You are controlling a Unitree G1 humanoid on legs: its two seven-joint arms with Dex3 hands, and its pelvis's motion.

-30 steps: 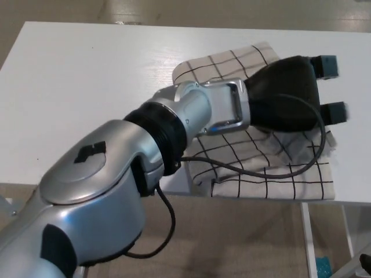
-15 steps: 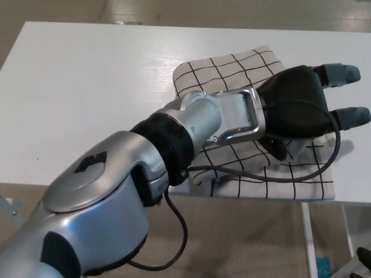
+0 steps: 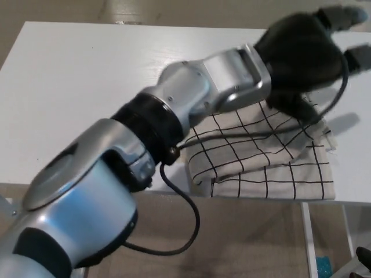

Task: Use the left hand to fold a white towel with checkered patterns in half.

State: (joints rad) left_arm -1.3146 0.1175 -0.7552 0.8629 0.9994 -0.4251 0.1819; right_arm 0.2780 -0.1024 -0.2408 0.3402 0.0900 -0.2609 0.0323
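Note:
The white towel with black checks (image 3: 264, 159) lies bunched in layers at the front right of the white table (image 3: 81, 87), its lower edge at the table's front edge. My left hand (image 3: 304, 49) hovers above the towel's far part, clear of the cloth and blurred by motion. Its fingers (image 3: 343, 14) are spread apart and nothing shows between them. The silver forearm (image 3: 208, 90) crosses the picture from the lower left and hides the towel's far left portion. The hand casts a shadow on the table to the towel's right. My right hand just shows at the bottom right corner.
The table's front edge runs just below the towel, with brown floor and a white table leg (image 3: 308, 240) beneath. A black cable (image 3: 191, 223) loops down from the arm in front of the table edge.
My left hand has lifted up and away from the towel, where it was hovering over the cloth. The towel stays on the table, now more uncovered.

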